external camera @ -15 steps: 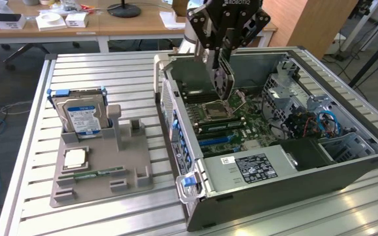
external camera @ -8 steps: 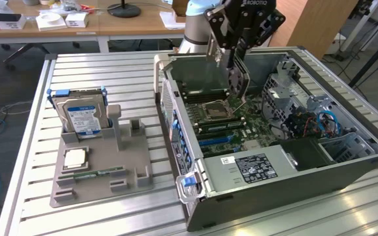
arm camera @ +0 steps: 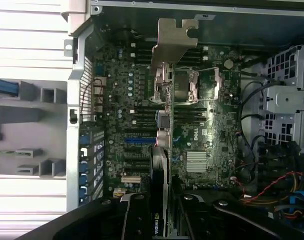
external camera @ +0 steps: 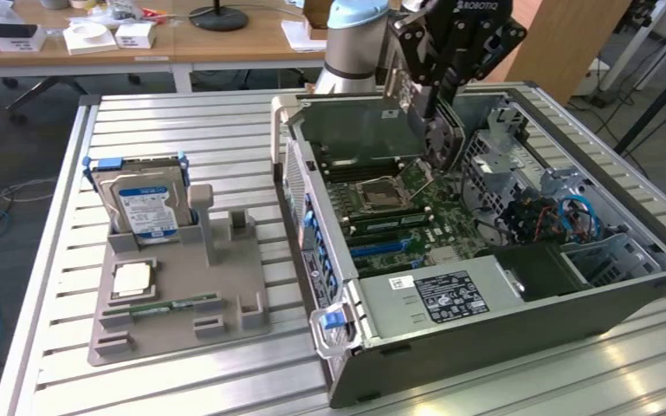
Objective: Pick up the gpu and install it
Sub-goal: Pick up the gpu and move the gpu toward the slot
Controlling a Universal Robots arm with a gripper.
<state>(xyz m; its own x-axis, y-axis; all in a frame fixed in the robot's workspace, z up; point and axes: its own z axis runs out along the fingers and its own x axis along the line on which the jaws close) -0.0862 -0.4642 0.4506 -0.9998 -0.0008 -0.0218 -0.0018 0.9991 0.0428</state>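
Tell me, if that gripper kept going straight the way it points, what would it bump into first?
Probably the motherboard inside the open computer case. The gripper points down into it holding the gpu, so the card's edge would likely touch before the gripper itself; which slot is unclear.

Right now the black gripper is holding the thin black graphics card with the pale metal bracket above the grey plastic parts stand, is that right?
No. The black gripper holds the thin black graphics card above the green motherboard inside the open grey computer case, not above the grey plastic parts stand, which sits beside the case. The wrist view shows it.
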